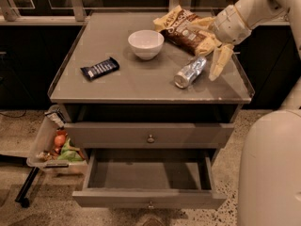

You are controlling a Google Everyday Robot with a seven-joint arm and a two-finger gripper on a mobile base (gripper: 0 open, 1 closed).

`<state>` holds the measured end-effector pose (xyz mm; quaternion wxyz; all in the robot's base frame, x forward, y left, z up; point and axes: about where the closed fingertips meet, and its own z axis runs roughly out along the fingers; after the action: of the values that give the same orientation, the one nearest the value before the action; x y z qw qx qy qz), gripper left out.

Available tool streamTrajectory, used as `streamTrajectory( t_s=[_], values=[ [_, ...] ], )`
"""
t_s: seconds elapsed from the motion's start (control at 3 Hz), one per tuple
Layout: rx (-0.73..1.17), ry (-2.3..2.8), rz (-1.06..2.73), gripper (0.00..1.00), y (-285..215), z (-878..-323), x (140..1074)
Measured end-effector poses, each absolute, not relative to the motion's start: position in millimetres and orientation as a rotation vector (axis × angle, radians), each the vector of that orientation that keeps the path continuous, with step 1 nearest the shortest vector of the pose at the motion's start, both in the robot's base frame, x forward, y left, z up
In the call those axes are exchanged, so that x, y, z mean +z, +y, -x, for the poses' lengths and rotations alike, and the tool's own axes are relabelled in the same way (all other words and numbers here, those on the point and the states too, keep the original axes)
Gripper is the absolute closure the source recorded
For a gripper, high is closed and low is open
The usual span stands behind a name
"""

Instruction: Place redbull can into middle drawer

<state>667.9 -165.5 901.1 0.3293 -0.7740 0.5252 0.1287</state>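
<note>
Meanwhile the middle drawer (149, 199) stands pulled out, the redbull can (190, 72) lying beside the released hand (212, 51).

The candy bar (99, 68) lies front-left of the bowl (146, 44) on the cabinet top (136, 86), the chip bag (185, 28) right, the redbull can (190, 72) front-right, the gripper (218, 60) farther right; the middle drawer (149, 199) stands pulled out below

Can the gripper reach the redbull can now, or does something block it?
Probably yes. The gripper hangs close beside the redbull can, which lies on its side on the cabinet top. Nothing stands between them; the chip bag lies behind the can.
</note>
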Motion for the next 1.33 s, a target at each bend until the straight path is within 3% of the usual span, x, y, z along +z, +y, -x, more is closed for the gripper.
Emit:
streamTrajectory(
  t_s=[0.67, 1.33],
  values=[
    [0.443, 1.402, 2.053, 0.00, -155, -651, 862],
    [0.336, 1.391, 2.090, 0.00, -157, -654, 859]
  ],
)
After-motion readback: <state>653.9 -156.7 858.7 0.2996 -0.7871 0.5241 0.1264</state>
